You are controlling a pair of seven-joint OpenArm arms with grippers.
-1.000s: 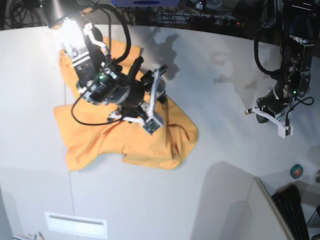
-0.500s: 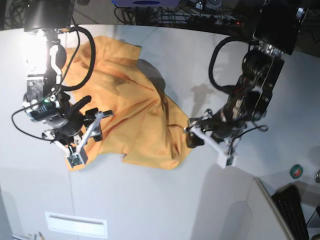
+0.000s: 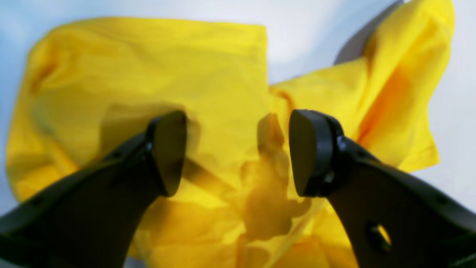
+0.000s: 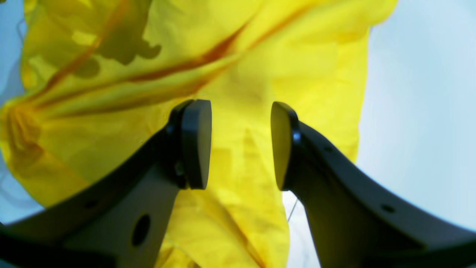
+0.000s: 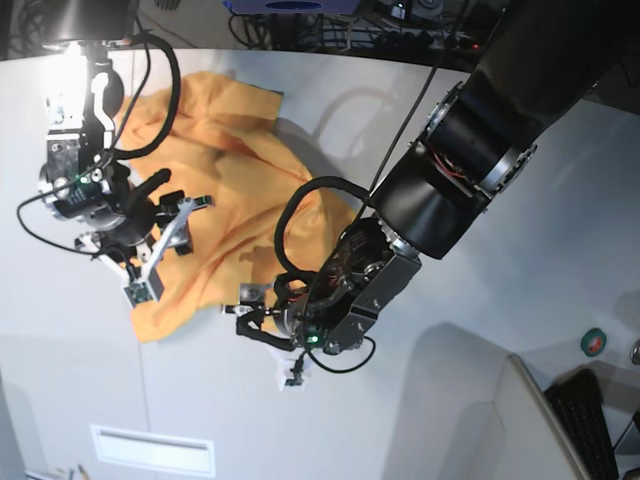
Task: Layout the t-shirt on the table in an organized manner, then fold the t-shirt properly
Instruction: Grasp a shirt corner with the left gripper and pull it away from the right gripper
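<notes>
Orange-yellow t-shirt (image 5: 235, 210) lies crumpled on the white table (image 5: 480, 330), spread from the far-left area toward centre, with folds and creases throughout. Left gripper (image 3: 238, 152) sits low over the shirt's near edge, jaws apart, nothing between them; cloth shows behind the gap. Right gripper (image 4: 241, 145) hovers over the shirt's left edge, jaws likewise parted and apparently empty, though the wrist view is blurred.

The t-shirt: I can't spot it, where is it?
In the base view, the t-shirt lies crumpled on the table's upper left, between both open grippers.
</notes>
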